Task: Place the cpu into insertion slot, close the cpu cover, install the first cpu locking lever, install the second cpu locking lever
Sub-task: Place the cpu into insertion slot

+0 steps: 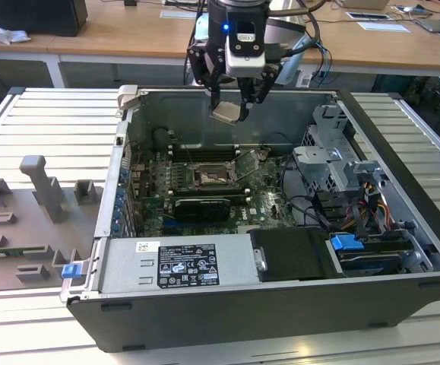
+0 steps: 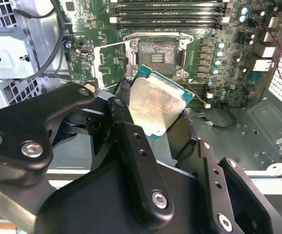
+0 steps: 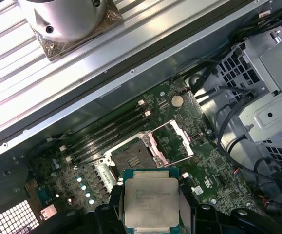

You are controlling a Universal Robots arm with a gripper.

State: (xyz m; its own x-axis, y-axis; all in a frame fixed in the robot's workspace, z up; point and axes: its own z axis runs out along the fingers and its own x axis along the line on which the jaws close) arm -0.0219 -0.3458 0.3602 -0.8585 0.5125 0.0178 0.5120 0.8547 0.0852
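Cpu (image 1: 229,112) pinched in the pincer (image 1: 235,101), held in the air over the open case (image 1: 227,319), well above the board. Chip tilted. Fingers (image 2: 131,141) clamp its opposite edges in the second wrist view. Pincer points down; arm cut off at the exterior view's top edge. Slot (image 1: 208,176) bare, cover (image 1: 248,161) swung open just beside it, on the exterior view's right. Case sits on ribbed bench (image 1: 22,129). In the first wrist view the finger contact is hidden under the chip.
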